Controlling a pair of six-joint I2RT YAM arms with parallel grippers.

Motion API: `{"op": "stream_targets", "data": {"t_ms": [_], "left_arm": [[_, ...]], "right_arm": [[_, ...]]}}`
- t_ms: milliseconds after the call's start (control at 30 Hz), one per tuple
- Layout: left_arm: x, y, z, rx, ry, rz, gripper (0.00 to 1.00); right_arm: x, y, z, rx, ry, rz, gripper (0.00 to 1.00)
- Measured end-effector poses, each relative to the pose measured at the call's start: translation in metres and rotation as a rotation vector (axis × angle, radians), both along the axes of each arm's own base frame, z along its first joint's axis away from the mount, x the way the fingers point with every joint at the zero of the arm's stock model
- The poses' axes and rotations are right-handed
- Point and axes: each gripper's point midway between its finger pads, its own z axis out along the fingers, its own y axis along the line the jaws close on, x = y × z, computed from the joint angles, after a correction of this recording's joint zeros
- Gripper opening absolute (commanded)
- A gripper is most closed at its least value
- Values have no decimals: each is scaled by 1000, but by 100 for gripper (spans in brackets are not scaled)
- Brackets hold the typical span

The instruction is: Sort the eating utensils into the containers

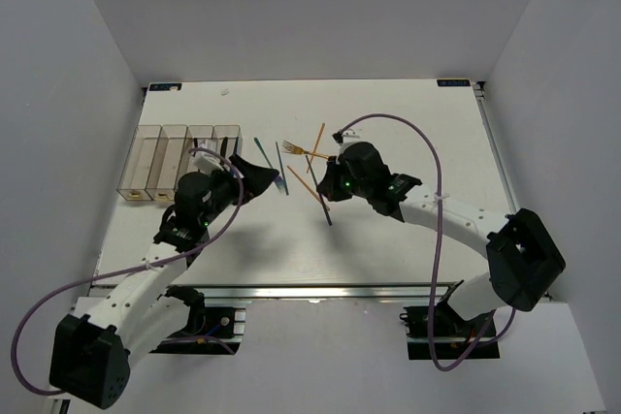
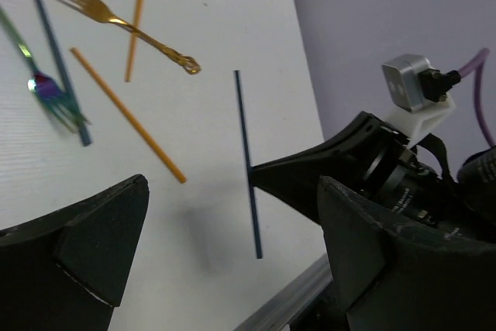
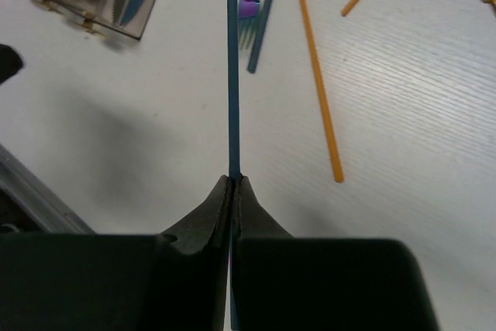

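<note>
Now the right gripper (image 3: pixel 233 184) is pinched tight on the dark blue stick (image 3: pixel 231 75). The left gripper (image 2: pixel 231 191) gapes wide, touching nothing.

Now a dark blue stick (image 3: pixel 232 75) is seen pinched around its middle, clamped flat by the right gripper (image 3: pixel 232 182). One orange stick (image 2: pixel 128 114) is left lying loose just beside it, and another orange stick (image 2: pixel 137 17) is crossed by the gold fork (image 2: pixel 116 19). A second blue stick (image 2: pixel 54 52) and an iridescent teal fork (image 2: pixel 50 91) are laid together. Four clear containers (image 1: pixel 163 157) are lined up at the left, with some utensils already inside
</note>
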Motion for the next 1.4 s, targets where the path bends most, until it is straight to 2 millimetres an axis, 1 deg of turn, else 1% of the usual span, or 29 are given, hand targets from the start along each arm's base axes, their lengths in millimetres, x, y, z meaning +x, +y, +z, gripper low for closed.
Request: {"op": "stream_targets", "data": {"t_ms": [100,167,267,333,400,467,500,533,567,600,633,667,700,733,767,800,833,867,933,1000,1033,1067,1100,1133,1200,1233,1300,1367,1400], "left_arm": [[2,-19,5,-51,-12,-39,98],[6,-27,6,-75,-16,-52,96],[10,-34,-4,-81,12,-57,92],[12,-37,-14,-71,40,-56,90],[12,-38,-18,-70,55,-53,86],[13,-38,-17,-75,56,-50,63],[13,-38,-16,-78,54,-49,48],[14,-38,-15,-82,53,-47,36],[15,-39,-14,-81,52,-48,9],[17,-40,-13,-79,51,-50,0],[18,-41,-11,-74,47,-56,0],[21,-42,-7,-66,41,-58,0],[23,-44,-5,-39,37,-63,0],[25,-41,-8,10,48,-58,0],[33,-39,2,40,26,-44,0],[40,-33,7,97,17,-17,0],[48,-26,14,149,4,14,0],[56,-14,22,206,-7,56,0],[75,16,39,324,-25,150,0],[98,53,52,461,-14,262,0],[111,73,56,551,6,325,0],[124,93,61,636,24,389,0],[138,114,61,728,49,445,0],[150,136,57,823,85,498,0],[165,175,39,993,178,576,0],[170,198,25,1082,238,612,0],[175,234,4,1227,330,652,0],[179,262,-8,1346,382,674,0],[182,273,-9,1392,392,683,0]], "right_arm": [[-7,13,6,51,9,56,0],[-14,26,14,112,12,107,0],[-24,44,30,191,-4,173,0],[-36,56,39,229,-13,223,0],[-49,67,45,257,-18,274,0],[-59,75,50,275,-18,313,0],[-63,79,52,284,-20,331,0],[-67,82,55,294,-23,345,0],[-69,86,57,304,-25,358,0],[-70,88,59,311,-28,364,0],[-70,89,59,311,-27,364,17],[-69,89,57,312,-24,358,37],[-67,89,56,307,-23,346,55],[-63,86,55,296,-29,329,70],[-59,83,54,288,-34,306,72],[-53,78,54,275,-46,282,73],[-46,70,54,263,-55,248,77],[-37,59,56,258,-66,209,79],[-17,24,58,244,-91,108,84],[3,-12,59,222,-118,-3,85],[13,-31,59,206,-132,-61,85],[20,-45,59,191,-144,-103,85],[25,-56,58,175,-151,-136,86],[26,-64,56,162,-158,-153,89],[20,-68,50,148,-154,-143,89],[15,-69,44,143,-147,-130,89],[4,-70,33,137,-122,-95,89],[-7,-71,20,122,-93,-63,89],[-12,-72,15,116,-82,-50,89]]}}
